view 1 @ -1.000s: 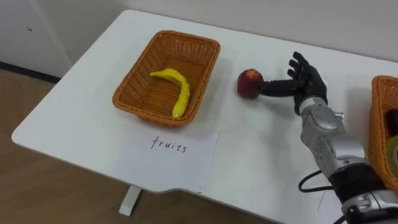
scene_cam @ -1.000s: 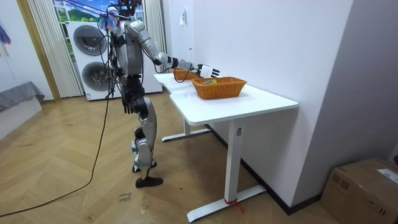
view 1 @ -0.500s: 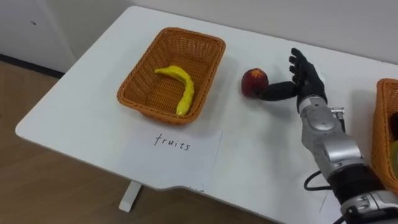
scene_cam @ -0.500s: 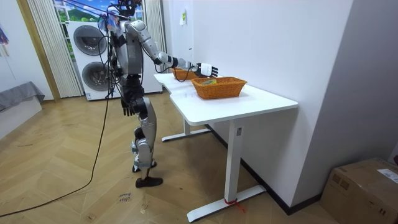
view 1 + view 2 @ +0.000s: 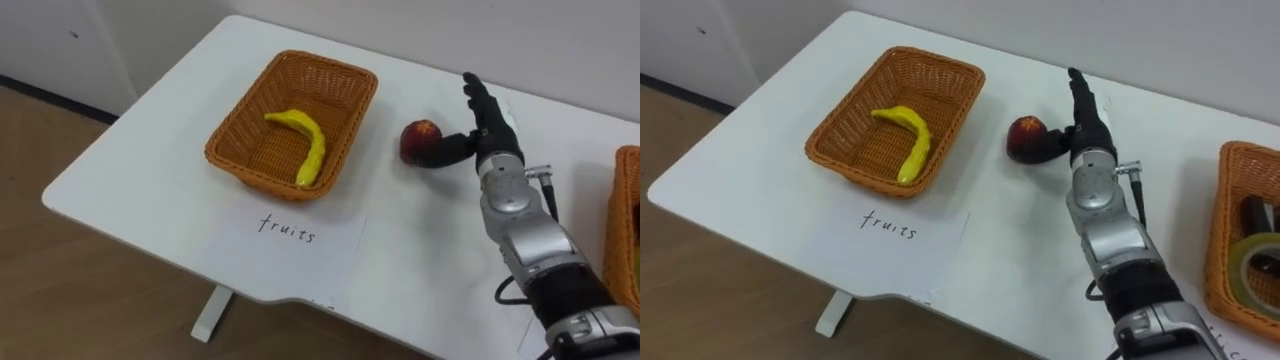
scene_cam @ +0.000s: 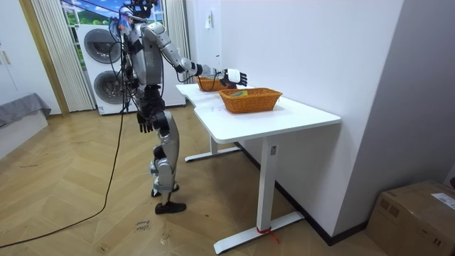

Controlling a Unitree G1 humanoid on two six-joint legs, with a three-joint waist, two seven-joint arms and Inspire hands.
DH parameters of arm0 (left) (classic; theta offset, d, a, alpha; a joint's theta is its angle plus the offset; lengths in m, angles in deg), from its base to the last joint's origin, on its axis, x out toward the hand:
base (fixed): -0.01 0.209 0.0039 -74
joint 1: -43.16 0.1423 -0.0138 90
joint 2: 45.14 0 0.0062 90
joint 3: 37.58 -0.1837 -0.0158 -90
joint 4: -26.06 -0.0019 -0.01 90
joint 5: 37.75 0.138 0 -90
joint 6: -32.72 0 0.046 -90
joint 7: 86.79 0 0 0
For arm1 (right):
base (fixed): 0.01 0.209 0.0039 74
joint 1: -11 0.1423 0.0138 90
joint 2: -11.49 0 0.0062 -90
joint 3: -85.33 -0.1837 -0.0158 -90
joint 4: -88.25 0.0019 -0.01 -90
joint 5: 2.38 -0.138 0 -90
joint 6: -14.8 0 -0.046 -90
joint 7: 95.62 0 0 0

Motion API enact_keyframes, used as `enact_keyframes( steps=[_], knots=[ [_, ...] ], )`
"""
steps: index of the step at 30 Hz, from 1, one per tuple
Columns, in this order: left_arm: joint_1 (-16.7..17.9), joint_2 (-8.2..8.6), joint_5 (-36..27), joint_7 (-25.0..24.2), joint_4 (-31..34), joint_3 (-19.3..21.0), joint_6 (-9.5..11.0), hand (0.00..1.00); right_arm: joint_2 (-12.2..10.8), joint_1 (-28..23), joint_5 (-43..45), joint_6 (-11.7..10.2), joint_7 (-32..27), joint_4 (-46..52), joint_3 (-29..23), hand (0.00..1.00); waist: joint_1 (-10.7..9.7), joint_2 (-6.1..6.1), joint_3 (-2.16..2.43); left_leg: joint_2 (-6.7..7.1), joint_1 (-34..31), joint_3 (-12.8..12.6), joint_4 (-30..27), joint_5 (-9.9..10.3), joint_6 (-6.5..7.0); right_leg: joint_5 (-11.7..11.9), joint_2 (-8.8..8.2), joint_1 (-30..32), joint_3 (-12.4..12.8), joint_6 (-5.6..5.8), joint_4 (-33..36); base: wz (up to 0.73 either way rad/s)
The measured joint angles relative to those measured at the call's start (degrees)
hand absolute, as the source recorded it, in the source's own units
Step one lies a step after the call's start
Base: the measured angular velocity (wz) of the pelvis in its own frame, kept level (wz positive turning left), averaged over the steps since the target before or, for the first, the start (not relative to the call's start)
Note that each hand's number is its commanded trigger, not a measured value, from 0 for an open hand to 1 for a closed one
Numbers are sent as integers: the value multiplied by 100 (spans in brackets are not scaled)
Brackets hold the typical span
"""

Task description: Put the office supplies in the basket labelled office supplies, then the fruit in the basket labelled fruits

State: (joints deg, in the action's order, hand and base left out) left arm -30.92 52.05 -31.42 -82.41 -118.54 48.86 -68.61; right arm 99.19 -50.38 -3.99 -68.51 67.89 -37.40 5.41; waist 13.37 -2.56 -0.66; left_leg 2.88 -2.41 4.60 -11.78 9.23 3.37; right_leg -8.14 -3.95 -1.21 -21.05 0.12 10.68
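Pressing its thumb against the apple [image 5: 420, 138] just right of the fruit basket [image 5: 330, 63], the right hand [image 5: 490, 135] has its fingers straight and unclenched.

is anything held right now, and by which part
Nothing is gripped: the open right hand only touches its thumb to the right side of the round red apple on the white table.

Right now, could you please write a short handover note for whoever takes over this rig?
Right hand: open, fingers straight, thumb against the apple.
Left hand: hangs at the robot's side, seen in the room view.
Apple: on the table, just right of the fruit basket, not in it.
Done: banana lies in the fruit basket; a tape roll is in the other basket.
Left: get the apple into the fruit basket.
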Motion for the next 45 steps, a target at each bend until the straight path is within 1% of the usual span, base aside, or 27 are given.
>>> enact_keyframes(
  steps=[1,3,6,7,10,11,15,18,20,24,26,29,33,39,42,45],
  knots=[
    [-5,-2,0,-3,2,-1,10,0,13,0,-134,-45,-29,-89,0,0,-12,2,-1,3,0,14,0,-2,3,0,-5,-9,-45,0,0,7],
    [-15,-4,0,-14,3,0,15,0,15,4,-272,-60,-67,-231,-5,0,-20,5,-3,4,-6,16,0,-4,5,0,-14,-8,-58,0,1,5],
    [-3,-3,-82,-58,33,-6,15,0,31,51,-302,-60,-88,-373,-4,0,-49,42,-27,14,-47,34,-16,-7,10,0,-15,12,-131,0,0,4],
    [15,-5,-130,-90,67,-5,15,0,75,68,-365,-60,-88,-388,-5,0,-57,65,-41,19,-65,38,-29,-6,12,0,-6,14,-144,1,-6,0],
    [24,-13,-192,-110,75,-6,15,0,220,69,-505,-60,-87,-398,-4,0,-47,85,-41,31,-107,67,-51,-3,17,-3,-12,34,-184,5,-7,6],
    [31,-14,-195,-110,75,-6,14,0,232,72,-512,-60,-87,-398,-4,0,-46,85,-40,31,-108,68,-51,-3,17,-4,-12,34,-187,6,-7,0],
    [80,-15,-226,-117,76,-6,14,0,256,80,-519,-60,-86,-402,-5,0,-52,95,-31,33,-99,83,-50,-3,19,-4,-11,27,-194,7,-6,0],
    [149,-16,-229,-116,123,-7,10,0,258,80,-522,-60,-80,-418,-6,0,-76,118,-11,46,-101,128,-66,-5,20,-4,-18,7,-232,7,-4,7],
    [176,-15,-229,-117,117,-13,7,0,263,80,-517,-60,-74,-445,-14,0,-76,133,11,57,-101,163,-84,-11,23,-6,-24,-7,-253,9,2,8],
    [212,-15,-234,-138,109,-24,-5,0,288,83,-519,-60,48,-457,-14,0,-69,140,22,70,-115,176,-86,-27,26,-7,-35,-7,-251,10,5,2],
    [210,-3,-233,-159,109,-23,-4,0,343,170,-524,-60,112,-564,-16,0,-71,144,34,81,-186,184,-95,-37,31,-7,-65,48,-255,9,8,2],
    [186,7,-231,-168,113,-21,11,0,443,277,-528,-60,124,-713,-44,0,-66,145,40,94,-256,190,-97,-77,35,-6,-96,129,-269,8,35,1],
    [176,7,-230,-169,113,-3,23,0,459,380,-522,-91,112,-842,-201,0,-54,140,44,98,-319,190,-95,-104,32,-8,-103,227,-269,6,95,0],
    [124,8,-230,-188,117,-2,63,0,465,387,-518,-94,105,-908,-245,0,-31,132,40,95,-357,178,-95,-104,32,-13,-107,287,-253,1,102,0],
    [122,8,-236,-236,114,-4,111,0,464,388,-515,-99,114,-908,-231,0,-9,120,30,91,-343,177,-97,-104,32,-13,-101,285,-243,1,102,0],
    [100,7,-235,-243,92,-1,148,0,464,388,-495,-118,118,-908,-228,0,20,73,-15,85,-343,175,-89,-103,31,-13,-93,285,-246,0,102,0]
  ],
)
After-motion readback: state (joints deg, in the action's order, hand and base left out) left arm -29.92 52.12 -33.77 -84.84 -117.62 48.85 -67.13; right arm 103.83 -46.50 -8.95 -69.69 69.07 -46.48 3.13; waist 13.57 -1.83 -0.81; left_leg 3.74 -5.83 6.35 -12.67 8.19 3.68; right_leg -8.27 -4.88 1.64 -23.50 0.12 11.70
